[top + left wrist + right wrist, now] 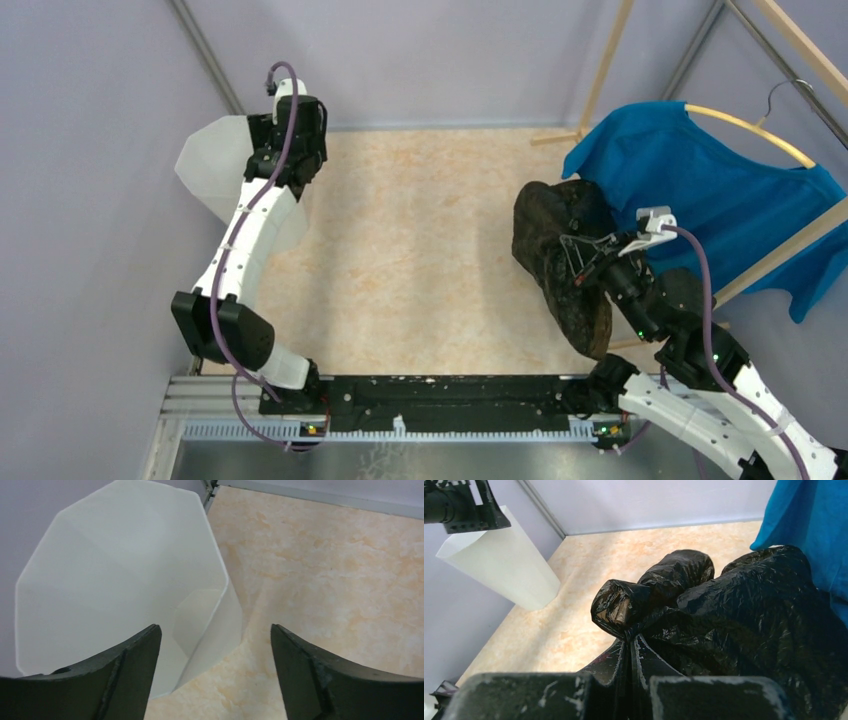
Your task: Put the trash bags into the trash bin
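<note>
While scanning from the far left, find the trash bin (212,160) against the wall, seemingly tilted, mouth open and nothing visible inside. Just over its near rim, see the left gripper (215,632) spread wide and holding nothing, one finger above the bin's inside, the other above the table (325,555). Well apart at the right, see the right gripper (631,647) pinched tight on a twisted fold of the trash bag (749,610), with the bulk sagging just beside the blue T-shirt (700,165). Treat as probably light, limp, slippery and easily torn. Take hold at a bunched neck, never a single thin layer. Expect swinging and snagging at the rim.
</note>
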`<state>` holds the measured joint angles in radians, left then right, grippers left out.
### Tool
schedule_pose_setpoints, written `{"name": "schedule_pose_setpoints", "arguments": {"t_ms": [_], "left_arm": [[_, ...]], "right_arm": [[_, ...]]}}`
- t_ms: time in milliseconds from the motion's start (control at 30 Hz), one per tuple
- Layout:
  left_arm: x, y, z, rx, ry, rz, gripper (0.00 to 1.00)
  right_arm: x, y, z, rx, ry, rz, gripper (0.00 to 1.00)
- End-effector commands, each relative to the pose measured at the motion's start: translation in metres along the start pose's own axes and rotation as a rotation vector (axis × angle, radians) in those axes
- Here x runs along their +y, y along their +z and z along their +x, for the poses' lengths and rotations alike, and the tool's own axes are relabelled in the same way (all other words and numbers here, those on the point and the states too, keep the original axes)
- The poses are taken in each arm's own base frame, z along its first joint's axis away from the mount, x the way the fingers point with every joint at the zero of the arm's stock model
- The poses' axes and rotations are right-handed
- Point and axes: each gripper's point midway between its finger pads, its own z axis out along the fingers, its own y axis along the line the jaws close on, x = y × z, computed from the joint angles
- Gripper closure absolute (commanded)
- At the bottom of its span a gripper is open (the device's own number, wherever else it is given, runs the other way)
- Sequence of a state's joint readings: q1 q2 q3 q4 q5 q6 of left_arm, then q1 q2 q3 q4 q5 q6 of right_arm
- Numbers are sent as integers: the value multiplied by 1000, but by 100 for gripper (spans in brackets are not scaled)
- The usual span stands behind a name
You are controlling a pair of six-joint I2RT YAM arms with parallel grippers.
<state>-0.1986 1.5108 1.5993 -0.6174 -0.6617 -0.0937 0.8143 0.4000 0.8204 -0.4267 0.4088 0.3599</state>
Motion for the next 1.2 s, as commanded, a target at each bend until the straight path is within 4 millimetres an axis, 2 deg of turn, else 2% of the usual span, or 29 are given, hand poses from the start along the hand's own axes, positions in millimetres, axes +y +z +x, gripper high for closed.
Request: {"name": "schedule_pose_setpoints", "arguments": {"t_ms": [0,167,267,400,500,667,767,867,933,1067,1167], "left_arm": [[1,2,-10,3,-7,52,23],[-1,3,-4,15,-2,67,34],[-2,5,4,34,6,64,46],[-2,4,5,23,13,72,55],[3,4,4,20,17,50,70],[-2,-4,0,7,9,103,77],[-9,-14,-2,15,16,169,87],[-27,-32,-4,36,30,295,98],[-45,-52,-5,45,7,399,100],[-98,-111,-1,37,-35,614,100],[-141,-155,18,79,-44,751,100]], "right_arm": [[12,0,-8,-3,7,-45,100],[16,6,-2,16,5,-60,100],[18,7,0,22,6,-69,100],[19,8,1,27,7,-73,100],[18,8,2,29,7,-68,100],[17,8,4,32,7,-64,100],[17,8,5,33,8,-65,100],[16,8,7,36,8,-64,100],[17,9,7,35,10,-65,100],[17,10,4,22,16,-62,100],[18,10,0,10,18,-62,100]]}}
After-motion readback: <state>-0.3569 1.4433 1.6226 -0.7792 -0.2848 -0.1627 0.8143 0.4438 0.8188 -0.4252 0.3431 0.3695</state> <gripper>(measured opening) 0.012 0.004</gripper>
